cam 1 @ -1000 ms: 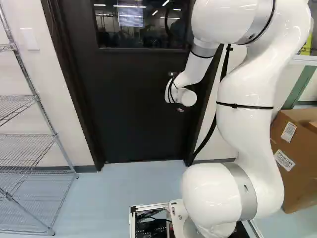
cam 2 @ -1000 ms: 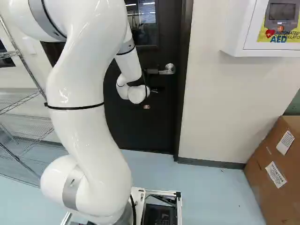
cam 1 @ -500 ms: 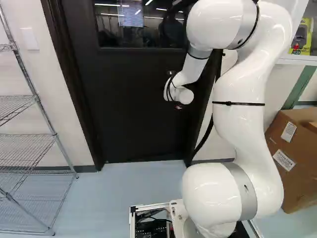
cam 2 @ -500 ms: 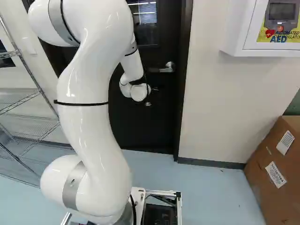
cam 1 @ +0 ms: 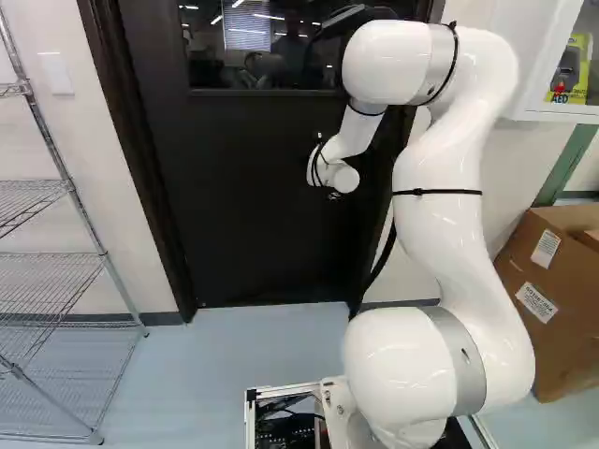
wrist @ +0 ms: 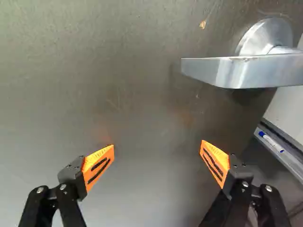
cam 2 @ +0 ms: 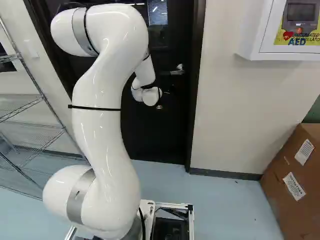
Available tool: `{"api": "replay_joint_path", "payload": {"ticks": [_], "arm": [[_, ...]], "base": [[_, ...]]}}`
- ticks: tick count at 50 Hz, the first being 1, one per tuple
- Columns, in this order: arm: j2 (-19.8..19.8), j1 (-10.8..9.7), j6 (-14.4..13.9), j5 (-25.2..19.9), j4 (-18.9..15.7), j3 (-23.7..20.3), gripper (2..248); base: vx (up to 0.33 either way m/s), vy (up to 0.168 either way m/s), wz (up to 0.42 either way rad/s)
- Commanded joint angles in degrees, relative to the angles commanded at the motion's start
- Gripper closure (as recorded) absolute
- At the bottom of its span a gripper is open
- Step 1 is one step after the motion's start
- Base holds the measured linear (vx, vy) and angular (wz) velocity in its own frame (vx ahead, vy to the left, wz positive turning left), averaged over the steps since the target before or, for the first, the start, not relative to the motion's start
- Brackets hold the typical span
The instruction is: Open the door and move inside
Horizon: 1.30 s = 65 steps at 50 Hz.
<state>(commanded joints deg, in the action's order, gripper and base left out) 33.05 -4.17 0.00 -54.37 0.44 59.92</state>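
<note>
orange-padded black two-finger gripper (wrist: pixel 157 143) is wide open holding nothing, flat silver metal lever handle (wrist: pixel 236 72) sits higher on the big black door (cam 2: pixel 157 132), nearer its edge, lengthwise along the finger spread

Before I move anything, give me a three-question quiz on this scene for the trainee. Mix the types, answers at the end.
1. True or false: the fingers stand open, without a grip on the door lever.

2. Multiple choice: in the left base view, where does the wire shelf stand relative to the door?
a) to its right
b) directly in front of it
c) to its left

3. Fill in: in the wrist view, a ____ lies on the ledge seen past the door's edge.

Key: 1. true; 2. c; 3. marker
</note>
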Motion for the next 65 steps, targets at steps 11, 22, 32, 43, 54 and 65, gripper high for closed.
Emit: {"api": "replay_joint_path", "payload": {"ticks": [11,22,32,43,54,65], "arm": [[2.9,0.1,0.0,-1.0,0.0,3.9,3],[5.9,0.2,0.0,-1.1,0.0,8.0,3],[8.7,0.3,0.0,-1.1,0.0,11.9,3],[11.9,0.4,0.0,-1.1,0.0,16.3,3],[15.2,0.6,0.0,-1.1,0.0,21.0,3],[18.5,1.0,0.0,-1.1,-0.1,25.7,3]], "base": [[0.0,0.0,0.0],[0.0,0.0,0.0],[0.0,0.0,0.0],[0.0,0.0,0.0],[0.0,0.0,0.0],[0.0,0.0,0.0]]}}
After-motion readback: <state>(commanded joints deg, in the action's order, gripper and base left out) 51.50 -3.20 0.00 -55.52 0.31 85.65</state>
